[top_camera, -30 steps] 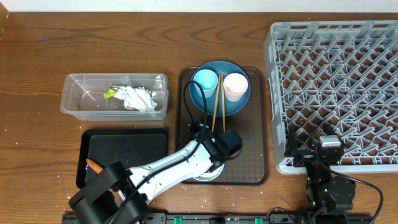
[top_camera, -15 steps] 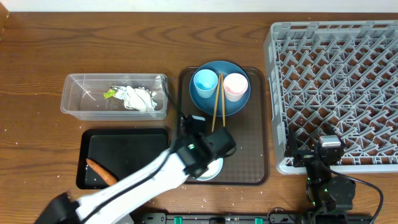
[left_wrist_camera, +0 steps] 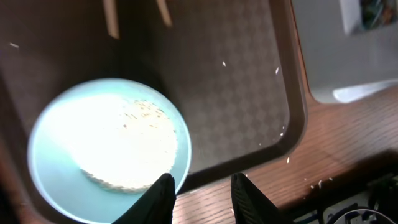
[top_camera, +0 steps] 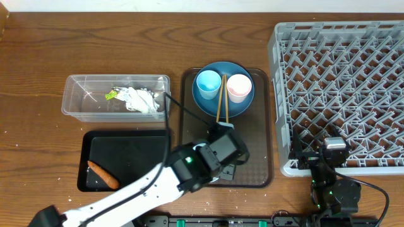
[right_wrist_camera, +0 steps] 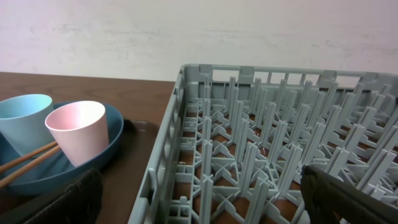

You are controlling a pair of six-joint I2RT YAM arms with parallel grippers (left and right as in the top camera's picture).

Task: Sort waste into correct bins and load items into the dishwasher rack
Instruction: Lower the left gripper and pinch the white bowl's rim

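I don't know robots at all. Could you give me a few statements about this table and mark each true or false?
1. The carrot lies in the black tray. True.
2. The pink cup stands in the grey rack. False: it stands on the blue plate.
3. Crumpled white paper lies in the clear tub. True.
4. The chopsticks lie in the bowl. False: they rest on the blue plate between the two cups, their ends reaching onto the brown tray.
5. The left hand is over the grey rack. False: it is over the brown tray's edge, beside the bowl.
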